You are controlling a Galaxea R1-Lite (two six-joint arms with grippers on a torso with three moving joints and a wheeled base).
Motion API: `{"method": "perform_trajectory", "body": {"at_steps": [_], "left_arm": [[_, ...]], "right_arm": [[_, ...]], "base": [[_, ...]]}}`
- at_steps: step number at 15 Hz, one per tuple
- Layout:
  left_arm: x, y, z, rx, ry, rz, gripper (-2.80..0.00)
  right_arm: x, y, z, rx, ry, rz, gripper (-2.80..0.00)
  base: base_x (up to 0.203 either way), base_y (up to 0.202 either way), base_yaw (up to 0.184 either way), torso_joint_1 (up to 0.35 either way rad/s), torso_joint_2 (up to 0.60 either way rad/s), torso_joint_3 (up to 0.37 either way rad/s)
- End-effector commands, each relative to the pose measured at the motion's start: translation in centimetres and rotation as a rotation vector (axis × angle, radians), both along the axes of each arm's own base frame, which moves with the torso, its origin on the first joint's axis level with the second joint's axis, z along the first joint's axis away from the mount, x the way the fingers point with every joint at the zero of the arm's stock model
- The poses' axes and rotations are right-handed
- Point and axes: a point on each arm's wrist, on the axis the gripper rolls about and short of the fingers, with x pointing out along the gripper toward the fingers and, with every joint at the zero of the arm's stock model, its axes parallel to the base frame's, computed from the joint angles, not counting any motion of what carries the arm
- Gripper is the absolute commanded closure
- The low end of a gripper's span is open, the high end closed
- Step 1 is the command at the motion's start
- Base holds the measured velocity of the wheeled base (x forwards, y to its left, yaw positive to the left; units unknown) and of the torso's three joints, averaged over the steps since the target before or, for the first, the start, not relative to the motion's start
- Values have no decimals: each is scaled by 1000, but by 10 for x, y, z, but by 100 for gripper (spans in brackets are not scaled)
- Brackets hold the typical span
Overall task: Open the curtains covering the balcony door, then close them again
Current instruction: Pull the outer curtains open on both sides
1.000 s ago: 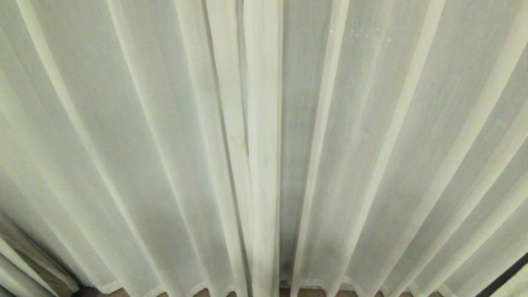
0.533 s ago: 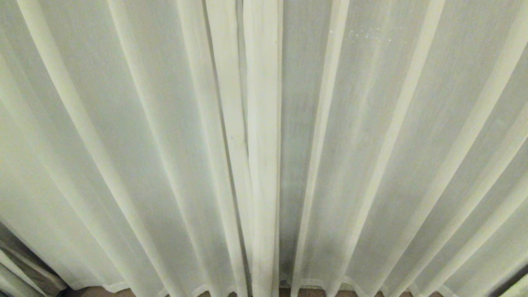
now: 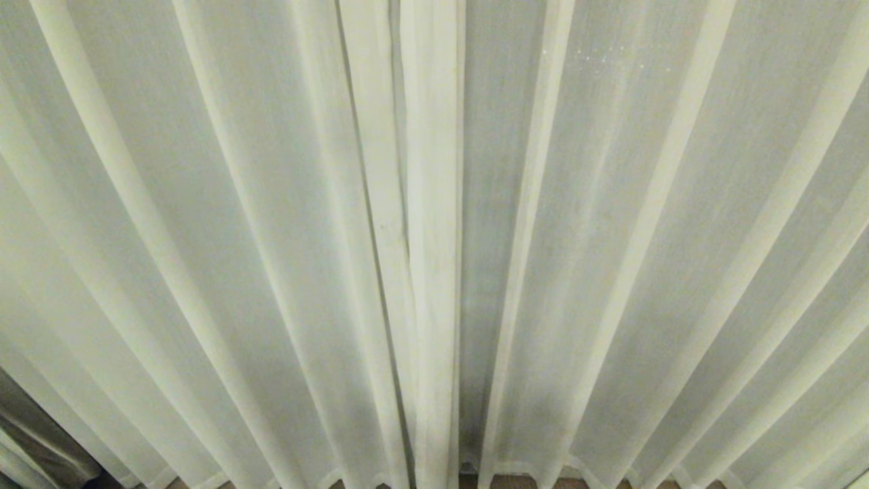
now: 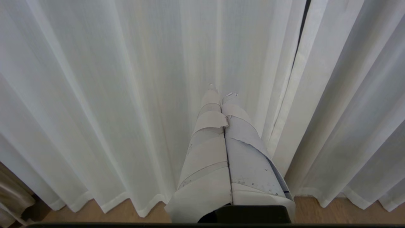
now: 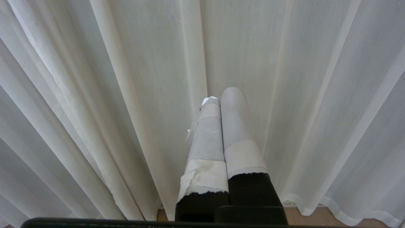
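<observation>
The curtains (image 3: 271, 238) hang drawn across everything ahead — left panel meeting right at a seam in the middle (image 3: 407, 272). The floor (image 3: 523, 482) lies below their hems, and a further fold of fabric (image 3: 41, 448) sits at far left.

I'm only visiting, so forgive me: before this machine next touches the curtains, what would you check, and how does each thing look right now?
1. Curtains drawn shut, hiding the door: ok; the two panels meet at a narrow seam.
2. Left gripper empty: ok; its taped fingers are shut together, clamping no fabric.
3. Right gripper empty: ok; shut, nothing between its fingers.
4. Either gripper touching the cloth: cannot tell; both tips point at the fabric from close by.
5. Seam within the left gripper's sight: ok; the dark gap runs beside it.
6. Floor under the hem free of snags: cannot tell; only a thin strip shows.
</observation>
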Motion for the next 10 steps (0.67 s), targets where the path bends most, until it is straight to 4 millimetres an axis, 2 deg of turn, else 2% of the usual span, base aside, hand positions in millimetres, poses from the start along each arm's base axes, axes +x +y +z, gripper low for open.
{"method": "perform_trajectory", "body": {"at_steps": [1, 10], "left_arm": [[0, 0, 0, 0, -3, -1, 0], [0, 0, 0, 0, -3, -1, 0]], "right_arm": [[0, 0, 0, 0, 0, 0, 0], [0, 0, 0, 2, 0, 0, 0]], "base": [[0, 0, 0, 0, 0, 0], [0, 0, 0, 0, 0, 0]]}}
